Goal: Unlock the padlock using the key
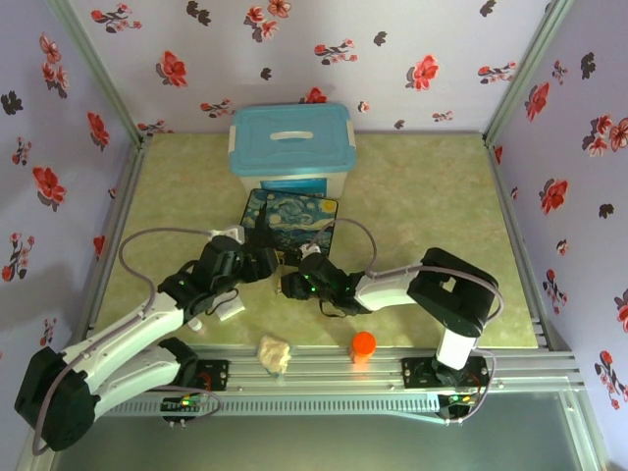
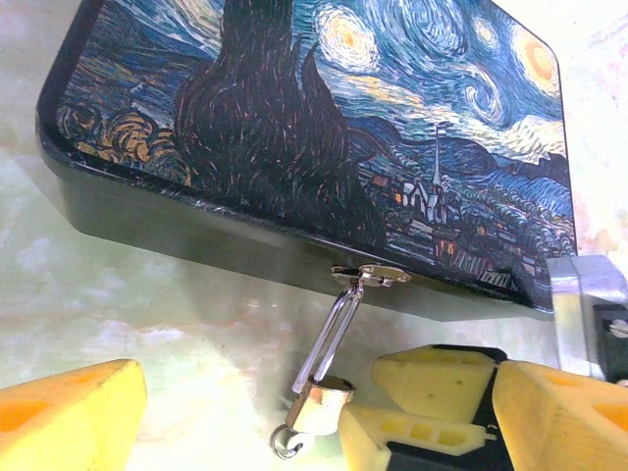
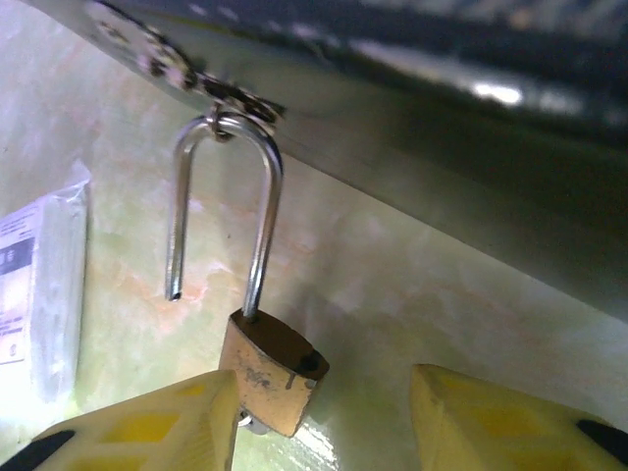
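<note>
Evidently sprung, the small brass padlock (image 3: 275, 373) with grey steel shackle is best steadied between the fingers of the spread right gripper (image 3: 322, 392), the left gripper (image 2: 322, 388) spread alongside.

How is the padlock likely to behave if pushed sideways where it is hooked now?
The padlock would probably pivot rather than slide, since its shackle sits loosely through the clasp on the box. With one shackle leg free, the body may also twist about the other. Its smooth metal looks slippery and likely heavy for its size.
</note>
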`<action>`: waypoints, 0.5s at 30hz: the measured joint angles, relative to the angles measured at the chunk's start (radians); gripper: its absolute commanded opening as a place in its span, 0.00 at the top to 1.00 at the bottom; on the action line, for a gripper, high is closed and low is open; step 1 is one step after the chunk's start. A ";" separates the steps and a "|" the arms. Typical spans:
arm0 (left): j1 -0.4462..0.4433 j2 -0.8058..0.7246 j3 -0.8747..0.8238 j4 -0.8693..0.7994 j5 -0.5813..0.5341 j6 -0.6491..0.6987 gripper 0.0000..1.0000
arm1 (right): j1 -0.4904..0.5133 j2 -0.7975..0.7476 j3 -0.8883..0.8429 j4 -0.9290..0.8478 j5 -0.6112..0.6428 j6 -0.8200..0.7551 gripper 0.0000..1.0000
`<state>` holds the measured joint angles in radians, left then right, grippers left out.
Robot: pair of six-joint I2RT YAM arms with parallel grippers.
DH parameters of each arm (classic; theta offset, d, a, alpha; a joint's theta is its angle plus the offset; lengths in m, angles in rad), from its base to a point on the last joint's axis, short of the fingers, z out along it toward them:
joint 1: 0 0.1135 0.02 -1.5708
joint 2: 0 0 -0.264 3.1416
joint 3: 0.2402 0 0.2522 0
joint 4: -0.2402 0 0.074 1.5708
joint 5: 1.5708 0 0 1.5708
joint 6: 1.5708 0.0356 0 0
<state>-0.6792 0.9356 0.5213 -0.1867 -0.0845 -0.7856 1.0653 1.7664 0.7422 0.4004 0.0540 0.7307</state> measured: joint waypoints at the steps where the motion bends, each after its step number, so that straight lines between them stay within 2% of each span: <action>1: 0.000 0.000 0.000 0.000 0.000 0.000 0.08 | 0.001 0.008 0.008 0.000 0.002 0.004 0.52; 15: 0.004 0.008 -0.021 0.013 0.008 -0.001 0.07 | 0.008 0.058 0.066 0.000 0.006 0.011 0.59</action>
<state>-0.6754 0.9432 0.4999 -0.1741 -0.0769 -0.7864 1.0737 1.8248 0.8085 0.4004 0.0597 0.7422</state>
